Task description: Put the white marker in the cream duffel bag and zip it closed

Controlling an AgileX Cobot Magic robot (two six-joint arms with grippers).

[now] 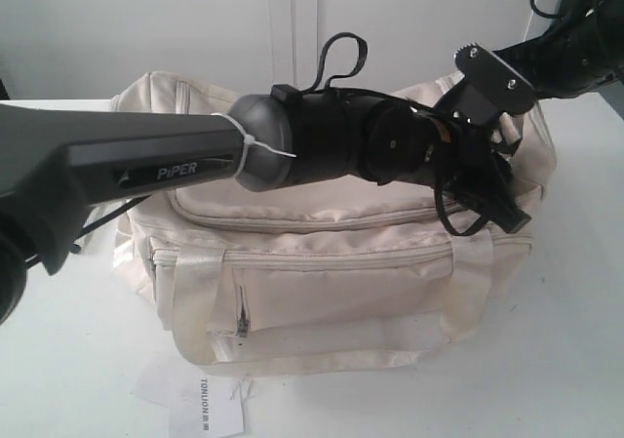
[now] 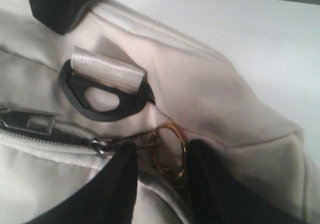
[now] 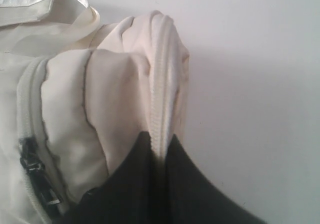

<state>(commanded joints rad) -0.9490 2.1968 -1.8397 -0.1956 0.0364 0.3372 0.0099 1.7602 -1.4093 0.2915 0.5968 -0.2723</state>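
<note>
The cream duffel bag [image 1: 341, 262] lies on the white table, its top zip drawn nearly to the right end. My left arm [image 1: 312, 150] reaches across the top of the bag to that end. In the left wrist view the left gripper [image 2: 167, 156] is shut on the gold zip pull ring [image 2: 181, 140], which hangs off the slider [image 2: 100, 145]. My right gripper [image 3: 160, 149] is shut on the bag's end seam [image 3: 161, 84], pinching the bunched cream fabric. The white marker is out of view.
A black D-ring buckle [image 2: 107, 97] with a satin strap sits just beside the slider. A white paper tag [image 1: 207, 414] lies on the table [image 1: 575, 360] in front of the bag. A dark loop [image 1: 341, 53] sticks up from my left arm.
</note>
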